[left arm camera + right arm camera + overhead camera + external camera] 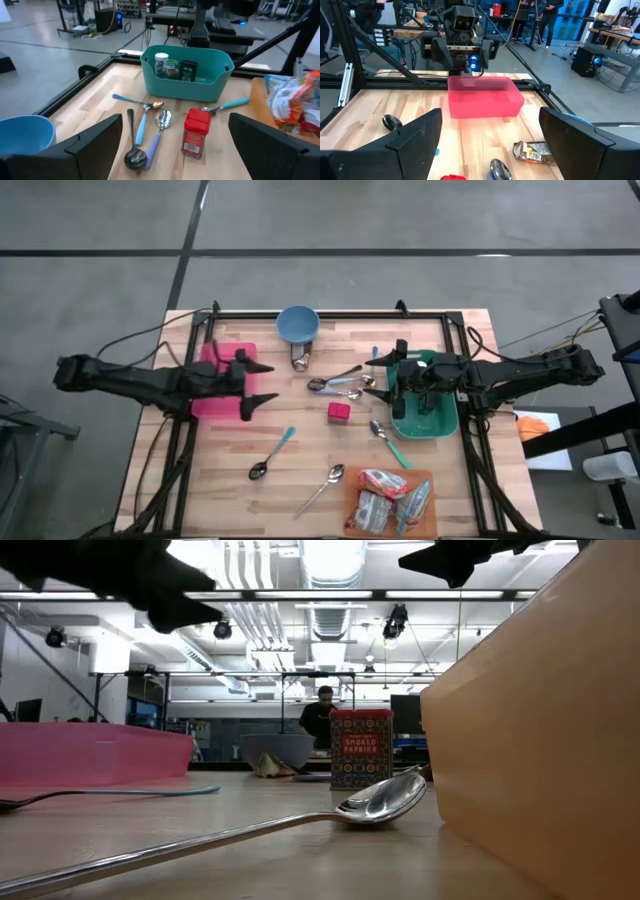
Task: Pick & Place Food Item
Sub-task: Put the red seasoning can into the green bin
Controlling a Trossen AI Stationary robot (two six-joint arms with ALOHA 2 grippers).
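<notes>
A red spice tin (339,412) stands upright on the wooden table between the two bins; the left wrist view shows this tin (196,131) beside several spoons. Foil snack bags (388,498) lie on an orange board (430,525) at the near edge. My left gripper (268,382) hovers open at the right side of the pink bin (215,358), pointing toward the tin. My right gripper (376,377) hovers open at the left rim of the teal bin (435,425), which holds small jars (170,67). Neither gripper has anything between its fingers.
A blue bowl (298,324) sits at the far edge, with a small foil packet (300,360) just in front of it. Spoons lie in a cluster (338,384) between the grippers, and others (270,455) (322,488) lie nearer the front. A black frame rail (330,315) runs around the tabletop.
</notes>
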